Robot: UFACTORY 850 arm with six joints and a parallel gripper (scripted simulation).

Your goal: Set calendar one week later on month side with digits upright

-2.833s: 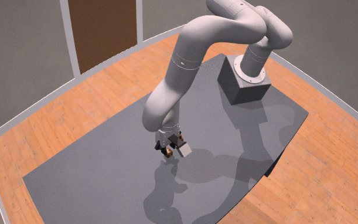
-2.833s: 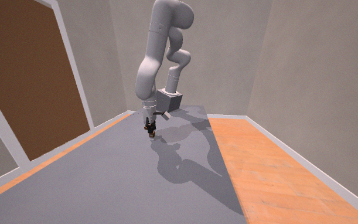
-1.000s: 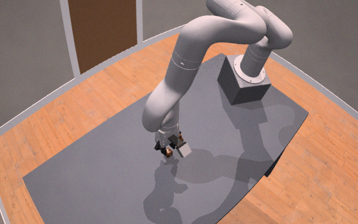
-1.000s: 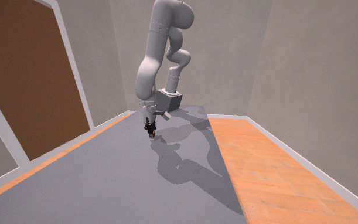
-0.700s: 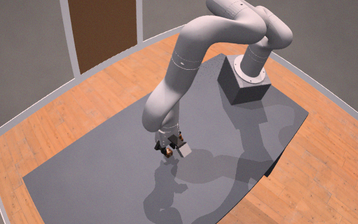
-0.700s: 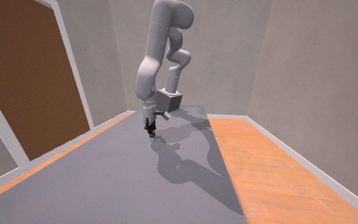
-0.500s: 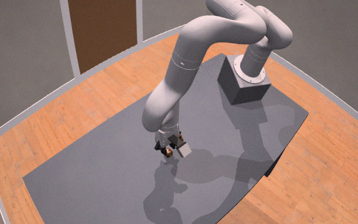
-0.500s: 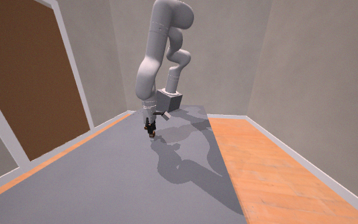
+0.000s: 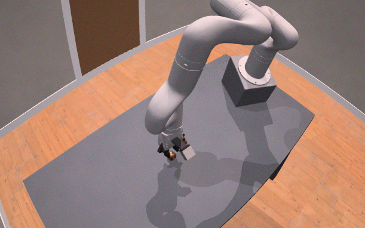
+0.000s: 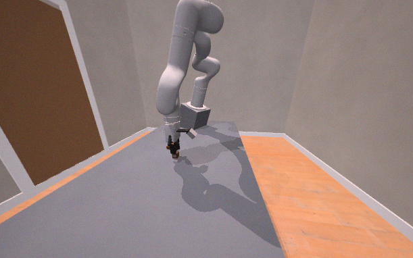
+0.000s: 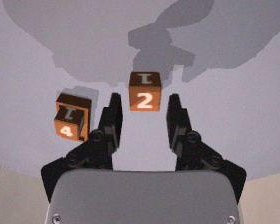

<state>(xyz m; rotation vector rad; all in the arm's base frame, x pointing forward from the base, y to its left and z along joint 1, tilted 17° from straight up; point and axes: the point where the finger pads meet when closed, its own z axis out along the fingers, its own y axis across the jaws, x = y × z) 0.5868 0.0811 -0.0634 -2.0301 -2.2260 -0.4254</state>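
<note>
My gripper (image 11: pixel 144 105) (image 10: pixel 174 150) is partly open. The loose orange-brown cube (image 11: pixel 145 99) (image 9: pixel 172 154) (image 10: pixel 175 155) is ahead of and between the fingertips in the wrist view, with a gap on both sides. It shows a bright 2 on the face towards the wrist camera and a dark 1-like mark, seemingly inverted, on the adjoining face. The small orange tray (image 11: pixel 86 106) is left of the left finger. A second cube (image 11: pixel 66 131) in it shows a bright 4 and a dark 1-like mark. The tray's month side cannot be read, and the top and exterior views mostly hide it behind the gripper.
The grey table (image 9: pixel 99 155) (image 10: pixel 112 202) carries the arm's shadows. The robot's base block (image 9: pixel 248 92) (image 10: pixel 195 116) stands at the table's far end. A pale plate (image 9: pixel 189 152) (image 10: pixel 191 133) on a dark bracket juts from the wrist.
</note>
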